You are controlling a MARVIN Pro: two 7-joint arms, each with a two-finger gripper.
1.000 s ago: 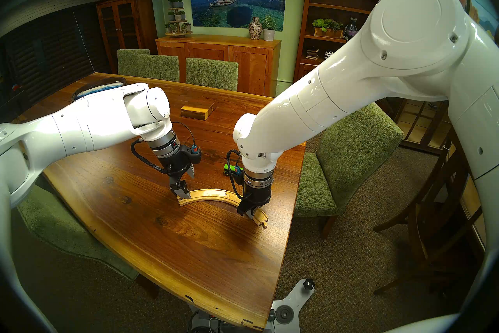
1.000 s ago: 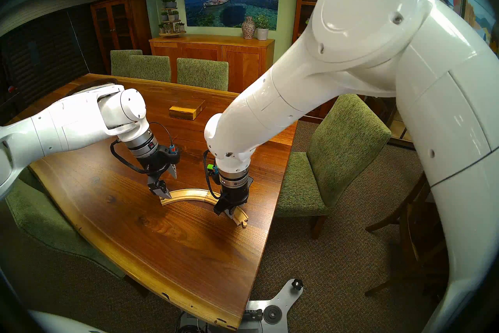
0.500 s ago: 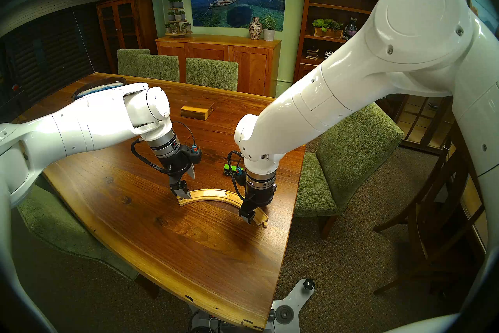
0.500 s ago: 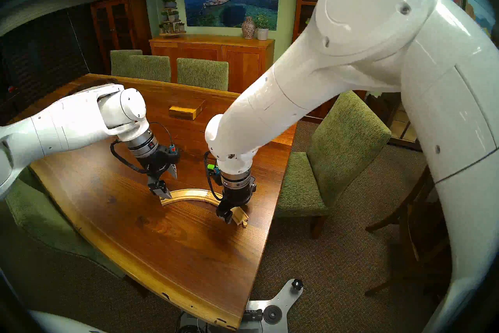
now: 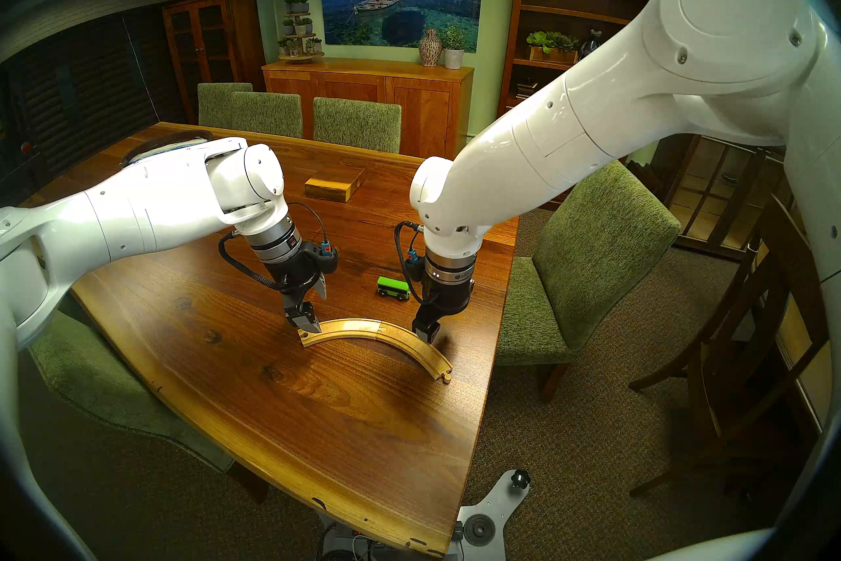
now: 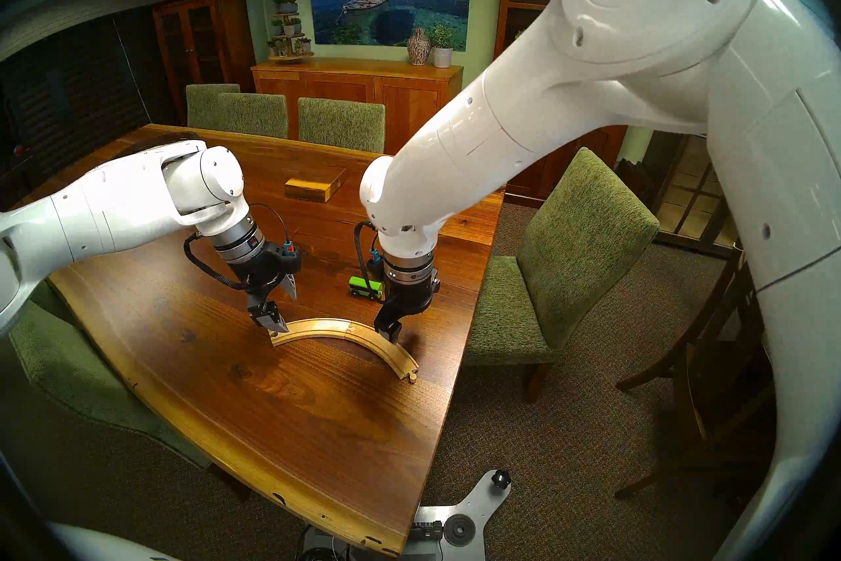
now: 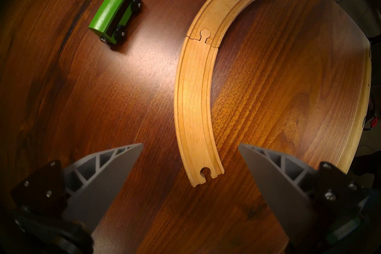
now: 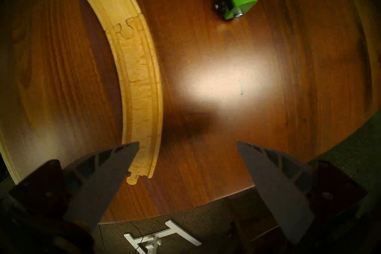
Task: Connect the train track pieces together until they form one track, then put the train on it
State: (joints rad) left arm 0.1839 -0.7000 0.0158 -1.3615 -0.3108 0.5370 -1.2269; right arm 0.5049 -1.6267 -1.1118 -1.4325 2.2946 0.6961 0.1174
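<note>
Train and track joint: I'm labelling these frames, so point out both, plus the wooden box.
train (image 7: 112, 8), left wrist view, on its green roof.
track joint (image 7: 204, 34), left wrist view, on the round peg.
wooden box (image 5: 334, 185), head left view, on its top face.

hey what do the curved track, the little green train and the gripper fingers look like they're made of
Pale curved grooved track: unpainted light wood, matte, grain visible. Small green boxy train: glossy green paint, probably over wood; black wheels with metal-looking hubs. Left gripper's grey ribbed fingers: likely moulded plastic, matte, with open triangular webbing.
</note>
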